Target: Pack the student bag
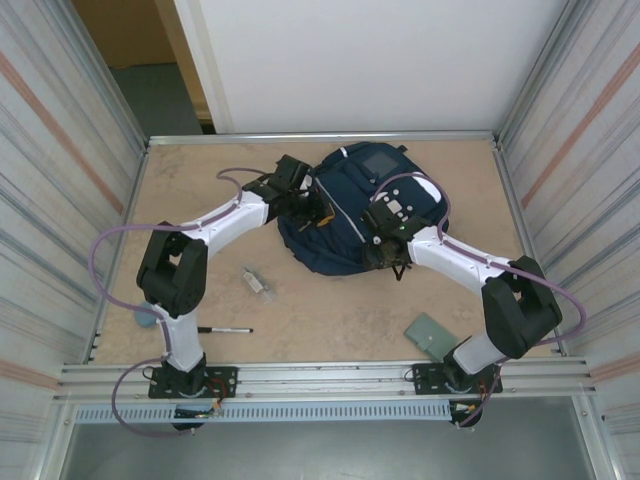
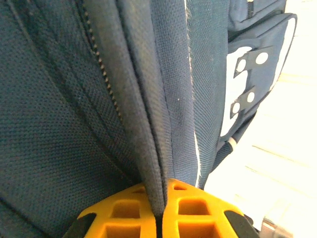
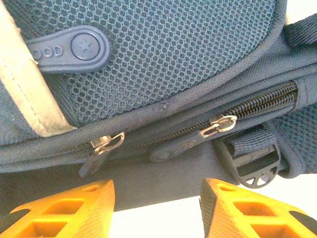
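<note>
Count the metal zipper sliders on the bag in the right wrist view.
2: a left slider and a right slider beside the black buckle. More may be hidden elsewhere.

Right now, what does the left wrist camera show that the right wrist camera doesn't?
Left wrist view: the left gripper pinched shut on a fold of the student bag, zipper teeth beside that fold, and the white patch with white dots on dark tabs. Right wrist view: the right gripper open, gripping nothing, two metal zipper sliders, a black buckle, and a star-stamped rubber tab. Shared: navy bag fabric above an orange gripper.
</note>
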`<state>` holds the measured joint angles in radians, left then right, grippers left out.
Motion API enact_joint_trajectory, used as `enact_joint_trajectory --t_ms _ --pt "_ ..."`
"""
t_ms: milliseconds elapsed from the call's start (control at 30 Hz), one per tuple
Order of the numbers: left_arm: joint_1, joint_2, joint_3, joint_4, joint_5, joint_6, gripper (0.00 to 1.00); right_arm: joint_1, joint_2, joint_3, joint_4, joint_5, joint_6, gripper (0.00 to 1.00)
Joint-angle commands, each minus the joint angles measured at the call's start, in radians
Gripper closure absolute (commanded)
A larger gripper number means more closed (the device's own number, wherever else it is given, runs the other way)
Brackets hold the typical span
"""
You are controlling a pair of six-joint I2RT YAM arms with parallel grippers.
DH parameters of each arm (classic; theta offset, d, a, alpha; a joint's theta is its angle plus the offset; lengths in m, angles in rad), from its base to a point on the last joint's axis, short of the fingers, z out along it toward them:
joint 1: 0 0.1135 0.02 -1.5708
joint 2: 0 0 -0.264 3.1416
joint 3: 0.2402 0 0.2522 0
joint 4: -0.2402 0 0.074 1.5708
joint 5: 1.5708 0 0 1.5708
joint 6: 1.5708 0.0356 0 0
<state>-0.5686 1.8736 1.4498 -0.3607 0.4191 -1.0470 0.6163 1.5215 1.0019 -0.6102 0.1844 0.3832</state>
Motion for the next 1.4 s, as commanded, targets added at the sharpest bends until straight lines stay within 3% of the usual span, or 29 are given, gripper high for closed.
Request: enact_joint_trajectory --t_ms 0,300,567,933,1133,1233,1367 --pt "0.004 -0.087 0.061 0.111 0.044 -0.049 1.0 0.004 0.017 -0.005 0.034 0.045 0.022 0.51" --pt "0.009 -0.091 0.082 0.115 0.039 -0.069 1.0 -0.017 0.025 -0.039 0.098 0.09 0.039 0.52" --pt "0.016 -0.105 0.043 0.134 0.046 -0.076 1.0 -0.112 0.011 -0.076 0.133 0.047 0.019 0.67" --pt "0.02 -0.109 0.056 0.118 0.058 -0.056 1.0 -0.119 -0.002 -0.114 0.289 0.008 -0.047 0.62" --pt "0.022 -0.114 0.046 0.121 0.058 -0.055 1.0 -0.115 -0.041 -0.083 0.257 -0.014 -0.017 0.77" --pt "0.022 -0.12 0.031 0.126 0.051 -0.06 1.0 -0.121 -0.069 -0.036 0.17 0.027 -0.003 0.75" --pt "0.024 -0.119 0.036 0.13 0.06 -0.061 1.0 -0.142 -0.108 -0.025 0.124 0.123 -0.019 0.63"
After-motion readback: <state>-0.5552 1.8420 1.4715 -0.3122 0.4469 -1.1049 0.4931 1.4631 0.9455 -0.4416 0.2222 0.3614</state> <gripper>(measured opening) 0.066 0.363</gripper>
